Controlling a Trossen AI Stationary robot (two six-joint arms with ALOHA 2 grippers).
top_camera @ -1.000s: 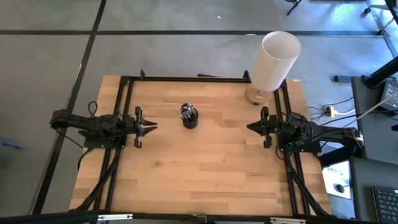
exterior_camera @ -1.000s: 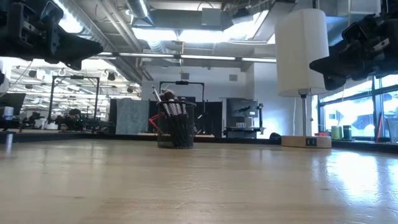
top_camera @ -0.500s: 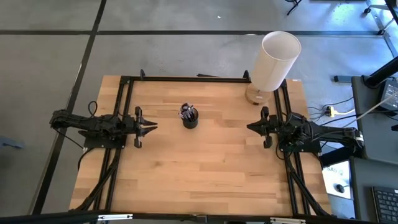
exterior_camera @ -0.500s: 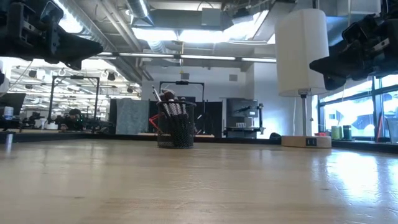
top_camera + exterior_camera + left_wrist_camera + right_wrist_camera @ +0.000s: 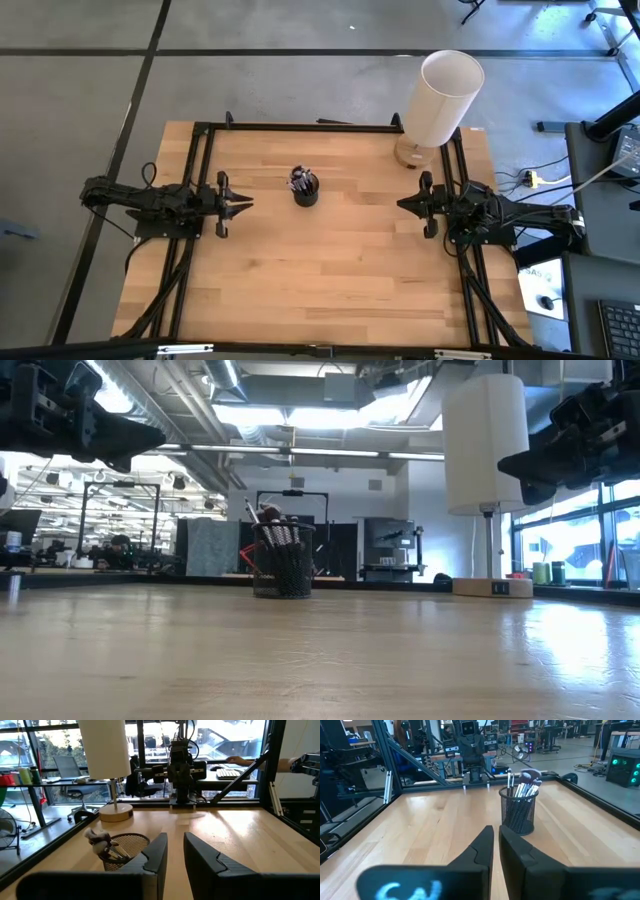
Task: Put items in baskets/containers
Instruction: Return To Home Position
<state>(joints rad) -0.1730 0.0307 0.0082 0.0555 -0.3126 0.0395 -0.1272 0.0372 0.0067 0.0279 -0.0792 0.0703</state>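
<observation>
The black mesh cup point(image 5: 305, 190) stands upright on its base a little beyond the table's middle, also seen as a cup point(image 5: 283, 561), point(image 5: 125, 851), point(image 5: 519, 811). Several makeup brushes point(image 5: 525, 781) stand inside it, heads up, leaning on its rim. I see no brush lying on the table. My left gripper point(image 5: 247, 204) hovers above the table left of the cup, fingers almost together and holding nothing point(image 5: 175, 839). My right gripper point(image 5: 400, 203) hovers right of the cup, likewise shut and empty point(image 5: 496, 830). Both point at the cup from a distance.
A tall white cylinder lamp point(image 5: 445, 95) stands on a round wooden base point(image 5: 412, 153) at the table's far right corner. A black frame point(image 5: 300, 126) runs along the far and side edges. Bare wood point(image 5: 320, 270) lies between the arms and the near edge.
</observation>
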